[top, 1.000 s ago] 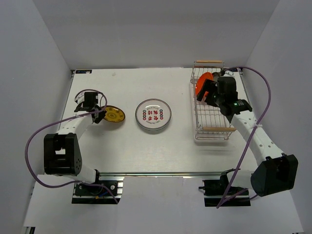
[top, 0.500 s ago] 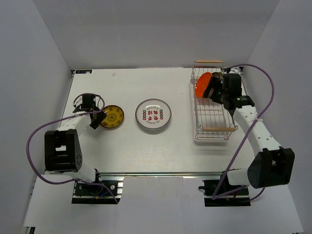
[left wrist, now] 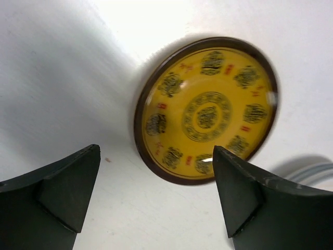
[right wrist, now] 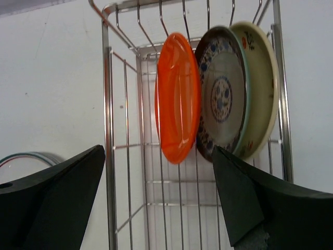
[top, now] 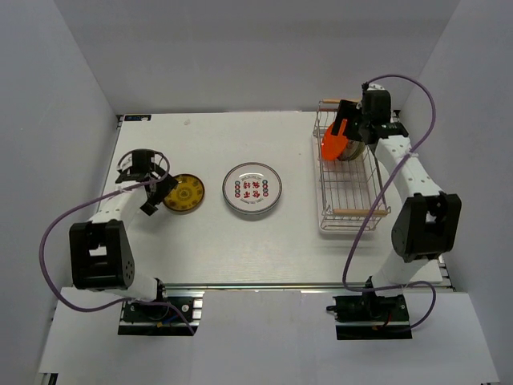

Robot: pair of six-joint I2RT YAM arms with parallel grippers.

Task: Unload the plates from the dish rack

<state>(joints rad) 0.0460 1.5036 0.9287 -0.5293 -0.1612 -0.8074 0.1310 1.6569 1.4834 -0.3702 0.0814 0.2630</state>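
A tan-yellow patterned plate (top: 183, 192) (left wrist: 208, 107) lies flat on the table, and my left gripper (top: 160, 196) (left wrist: 156, 156) hovers open at its near rim, holding nothing. To its right a white plate with red motifs (top: 252, 189) also lies flat. The dish rack (top: 346, 210) (right wrist: 106, 130) stands at the right. An orange-red plate (top: 331, 143) (right wrist: 177, 99), a blue-patterned plate (right wrist: 223, 94) and a cream plate (right wrist: 261, 78) stand on edge at its far end. My right gripper (top: 346, 128) (right wrist: 158, 151) hangs open above the rack, apart from the orange-red plate.
The near part of the rack holds only bare wire, with a wooden handle (top: 353, 212) at its near end. Grey walls close the table at the back and sides. A purple cable (top: 56, 233) loops beside the left arm.
My left gripper has opened and let go of the tan-yellow plate, which now lies on the table. My right arm has swung to the rack's far end, over the standing plates.
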